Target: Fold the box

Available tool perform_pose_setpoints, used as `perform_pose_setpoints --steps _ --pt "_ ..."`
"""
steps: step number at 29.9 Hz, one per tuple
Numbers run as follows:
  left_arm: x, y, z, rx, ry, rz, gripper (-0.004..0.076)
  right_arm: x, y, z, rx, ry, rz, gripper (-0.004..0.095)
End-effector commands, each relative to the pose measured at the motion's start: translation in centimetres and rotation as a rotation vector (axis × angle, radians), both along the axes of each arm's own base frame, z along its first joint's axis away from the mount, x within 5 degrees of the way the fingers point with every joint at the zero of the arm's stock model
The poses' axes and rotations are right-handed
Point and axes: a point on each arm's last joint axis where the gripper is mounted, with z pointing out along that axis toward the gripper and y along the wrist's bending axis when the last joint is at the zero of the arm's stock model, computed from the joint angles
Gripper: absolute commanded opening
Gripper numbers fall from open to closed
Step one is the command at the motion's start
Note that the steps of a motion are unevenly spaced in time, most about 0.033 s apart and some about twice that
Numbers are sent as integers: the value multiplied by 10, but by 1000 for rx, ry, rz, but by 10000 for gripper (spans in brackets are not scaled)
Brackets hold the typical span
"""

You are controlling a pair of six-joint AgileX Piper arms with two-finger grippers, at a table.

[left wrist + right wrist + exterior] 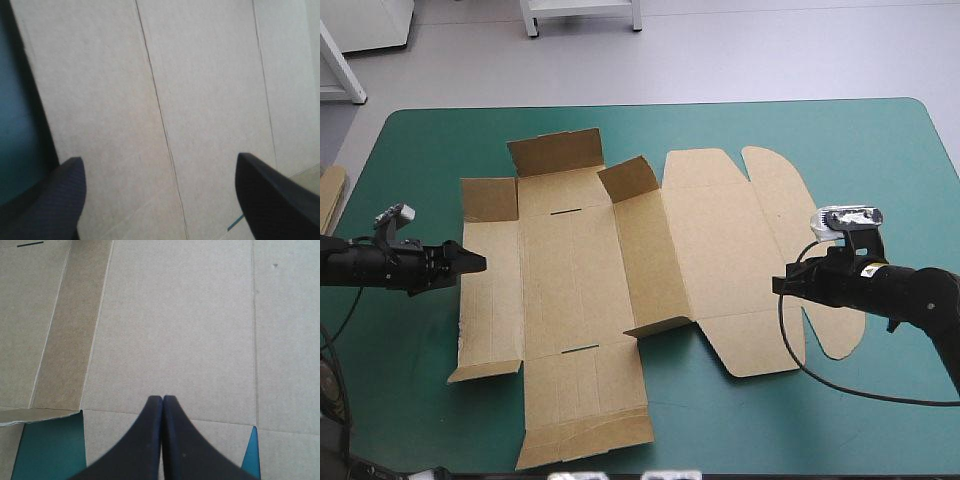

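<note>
The brown box (570,290) lies as a cut sheet in the middle of the teal-green table. It is mostly flat, with a far flap (557,152) and an inner flap (630,178) standing up. The lid panel with rounded tabs (750,260) lies flat on the right. My left gripper (475,262) hovers at the sheet's left edge. In the left wrist view it (160,185) is open, with creased board (200,100) spanning the gap ahead. My right gripper (778,283) is over the lid's right part. In the right wrist view it (162,400) is shut, with flat board (175,315) under and ahead of it.
An edge of more brown board (330,195) shows at the table's left edge. Bare teal-green cover (880,150) stretches along the right and far sides. A strip of it (50,445) shows at a notch in the board beside my right gripper.
</note>
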Motion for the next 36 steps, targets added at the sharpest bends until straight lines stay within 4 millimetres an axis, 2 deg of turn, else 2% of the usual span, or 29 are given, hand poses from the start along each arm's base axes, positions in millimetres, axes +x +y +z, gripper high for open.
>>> perform_pose_setpoints --steps 1,5,9,16,21,27,36 --pt "2 10 21 -133 -115 42 588 3 0 15 24 -78 -16 -19" --pt "0 22 18 -166 -125 69 588 3 0 15 24 -84 -19 -19" --pt "4 25 4 -185 -73 69 588 5 0 14 24 -83 -23 -19" --pt "2 25 -1 -171 -42 58 580 8 0 12 22 -78 -27 -19" --pt "-1 12 -11 -184 13 26 524 13 0 8 23 -62 -30 -19" --pt "-9 -12 -29 -202 107 -45 524 15 0 6 22 -53 -31 -19" --pt "-8 -14 -29 -230 97 -29 523 15 0 6 22 -53 -31 -19"
